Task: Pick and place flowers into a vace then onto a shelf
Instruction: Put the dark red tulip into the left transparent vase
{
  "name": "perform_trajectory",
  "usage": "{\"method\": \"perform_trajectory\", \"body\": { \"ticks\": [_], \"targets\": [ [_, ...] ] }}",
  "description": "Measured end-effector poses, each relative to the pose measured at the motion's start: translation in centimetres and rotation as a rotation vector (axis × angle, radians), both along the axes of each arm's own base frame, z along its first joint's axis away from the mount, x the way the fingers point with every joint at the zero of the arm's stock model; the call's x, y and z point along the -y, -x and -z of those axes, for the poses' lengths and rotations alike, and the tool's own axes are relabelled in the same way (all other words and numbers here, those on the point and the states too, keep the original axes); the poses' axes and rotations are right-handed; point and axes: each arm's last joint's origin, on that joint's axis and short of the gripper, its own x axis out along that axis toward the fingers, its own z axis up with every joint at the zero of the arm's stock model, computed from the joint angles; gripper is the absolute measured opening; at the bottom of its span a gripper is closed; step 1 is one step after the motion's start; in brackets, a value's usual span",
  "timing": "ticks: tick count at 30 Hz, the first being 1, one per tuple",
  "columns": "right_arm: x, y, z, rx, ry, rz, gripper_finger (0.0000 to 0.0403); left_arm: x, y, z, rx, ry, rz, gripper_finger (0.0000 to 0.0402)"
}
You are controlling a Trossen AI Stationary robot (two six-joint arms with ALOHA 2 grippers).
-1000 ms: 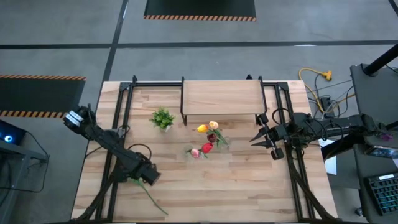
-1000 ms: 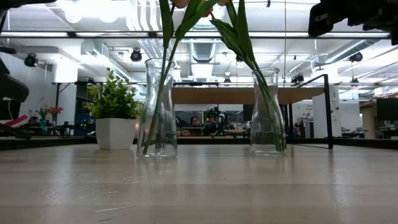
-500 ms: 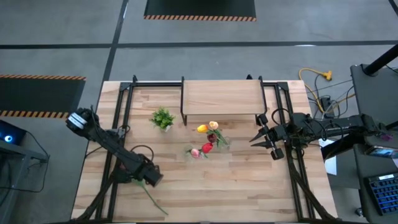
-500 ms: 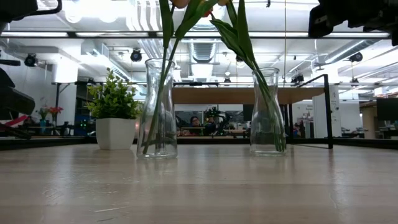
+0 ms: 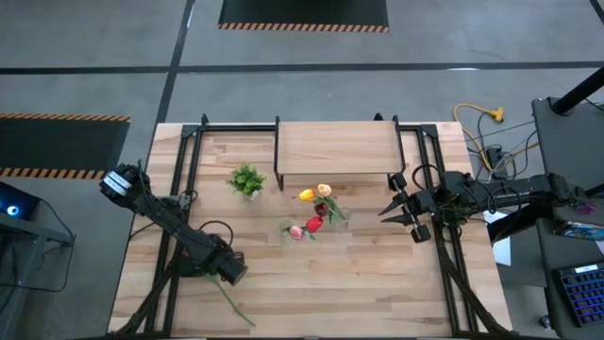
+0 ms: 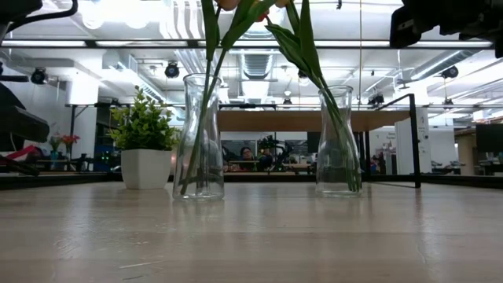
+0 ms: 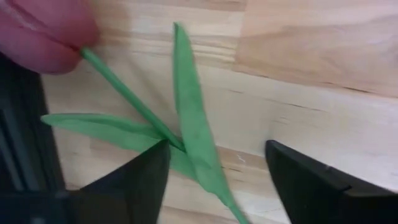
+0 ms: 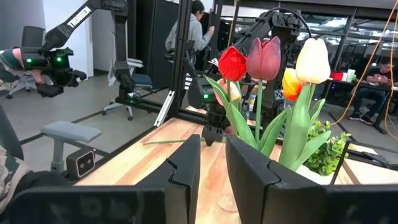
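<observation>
The pink tulip (image 7: pixel 46 31) head is blurred and cut off.

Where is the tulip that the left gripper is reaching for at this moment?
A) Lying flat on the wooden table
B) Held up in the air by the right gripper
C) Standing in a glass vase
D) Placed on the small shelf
A. In the left wrist view, the tulip lies flat on the table planks, its stem and leaves between the fingers of the left gripper.
</observation>
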Motion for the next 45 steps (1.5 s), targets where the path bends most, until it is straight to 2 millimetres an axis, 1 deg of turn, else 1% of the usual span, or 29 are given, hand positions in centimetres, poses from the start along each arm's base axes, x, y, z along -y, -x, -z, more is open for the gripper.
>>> {"method": "perform_trajectory", "body": {
  "ticks": [5,8,10,13,15,19,23,33,36,40,45],
  "targets": [
    [0.0,0.0,0.0,0.000,-0.001,0.000,0.0069,-0.1,0.1,0.3,0.010,-0.010,0.017,0.0163],
    [0.0,0.0,0.0,0.001,0.001,0.000,0.0065,-0.2,0.3,-0.1,0.019,0.002,0.047,0.0142],
    [0.0,0.0,0.0,0.000,0.001,0.000,0.0063,-0.1,0.3,-0.6,0.028,0.014,0.048,0.0139],
    [0.0,0.0,0.0,0.000,0.000,0.000,0.0061,-0.2,0.8,-1.0,-0.012,0.020,0.040,0.0137],
    [0.0,0.0,0.0,-0.001,-0.001,0.000,0.0061,0.0,0.6,-1.2,0.000,0.036,0.030,0.0137],
    [0.0,0.0,0.0,-0.001,-0.001,0.000,0.0066,0.1,0.8,-1.3,-0.038,0.077,0.016,0.0137],
    [0.0,0.0,0.0,-0.001,-0.001,0.000,0.0070,0.2,0.9,-1.4,-0.044,0.070,-0.016,0.0137],
    [0.0,0.0,0.1,-0.012,0.000,0.000,0.0061,0.3,0.9,0.2,-0.040,0.085,0.005,0.0136],
    [0.0,0.0,0.2,-0.017,0.003,0.000,0.0059,0.2,1.0,0.5,-0.033,0.086,0.017,0.0128],
    [0.0,0.0,0.2,-0.018,0.003,0.000,0.0059,0.0,1.2,1.0,0.005,0.094,0.088,0.0093],
    [0.0,0.0,0.2,-0.018,0.002,0.000,0.0063,-0.1,1.2,1.3,0.049,0.106,0.165,0.0016]
  ]
}}
